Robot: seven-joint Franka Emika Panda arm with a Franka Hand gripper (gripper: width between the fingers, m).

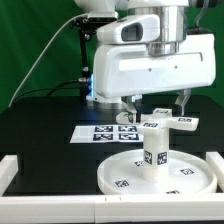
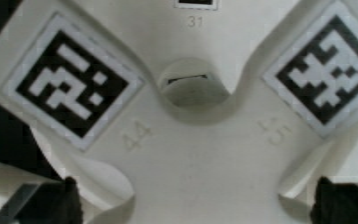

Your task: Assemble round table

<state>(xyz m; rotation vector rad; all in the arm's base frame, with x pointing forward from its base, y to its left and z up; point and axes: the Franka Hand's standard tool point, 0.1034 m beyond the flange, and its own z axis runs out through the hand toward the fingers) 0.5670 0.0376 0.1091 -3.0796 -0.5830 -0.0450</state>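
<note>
Exterior view: the white disc top (image 1: 130, 180) lies flat on the black table (image 1: 40, 125), near its front edge, with small tags along its rim. The leg (image 1: 154, 150) stands upright on the disc, tagged on its side. The cross-shaped foot (image 1: 165, 121) rests atop the leg. The gripper (image 1: 155, 104) hangs over the foot, fingers (image 1: 129, 108) spread apart, holding nothing. The marker board (image 1: 103, 132) lies behind. Wrist view: foot (image 2: 194, 140) close up, two tags flanking the notch between two arms.

Directly beneath the claw (image 1: 158, 104): white cross-shaped foot (image 1: 165, 124) capping the short upright leg (image 1: 153, 152). Below that, round disc top (image 1: 157, 177) lying flat on the black worktop (image 1: 45, 125). Square tags on all.
</note>
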